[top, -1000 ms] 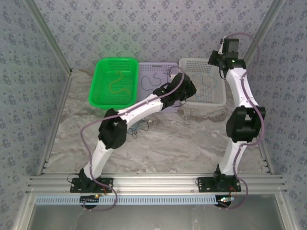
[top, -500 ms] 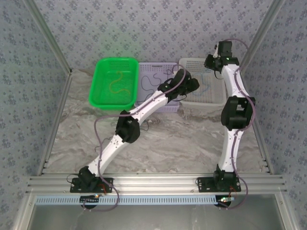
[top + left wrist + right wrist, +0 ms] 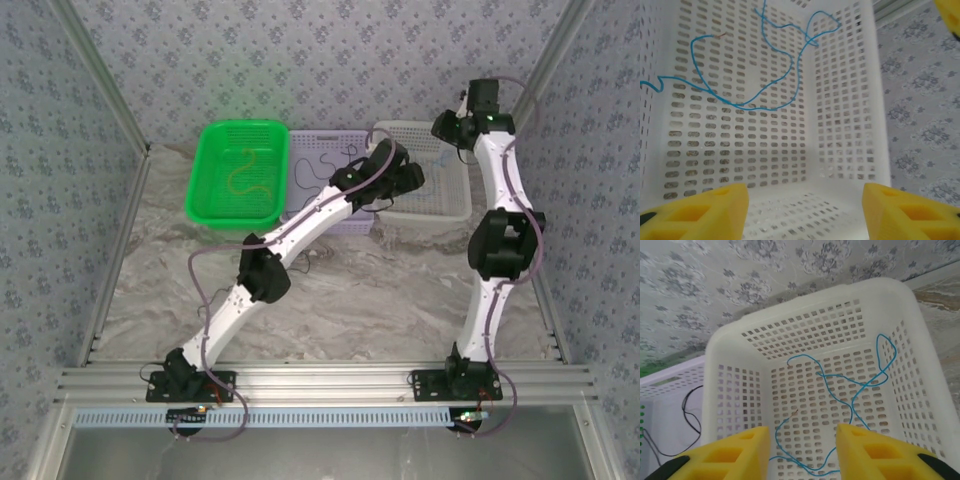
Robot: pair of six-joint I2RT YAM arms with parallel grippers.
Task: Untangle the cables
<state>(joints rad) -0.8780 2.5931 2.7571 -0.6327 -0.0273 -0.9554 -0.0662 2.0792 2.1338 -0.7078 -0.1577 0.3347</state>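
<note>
The blue cable (image 3: 755, 107) is lying loose and looped on the floor of the white basket (image 3: 850, 100), at the far right of the desk (image 3: 380, 290). A black cable (image 3: 305, 170) is lying in the lilac basket (image 3: 352, 226), just left of the white one. A yellow cable (image 3: 245, 172) is lying in the green basket (image 3: 197, 185), farther left.

The left claw (image 3: 805, 200) is hovering above the white basket's near side, jaws spread wide and holding nothing. The right claw (image 3: 802, 440) is hovering over the same basket, jaws parted and holding nothing. Neither claw is touching the blue cable.
</note>
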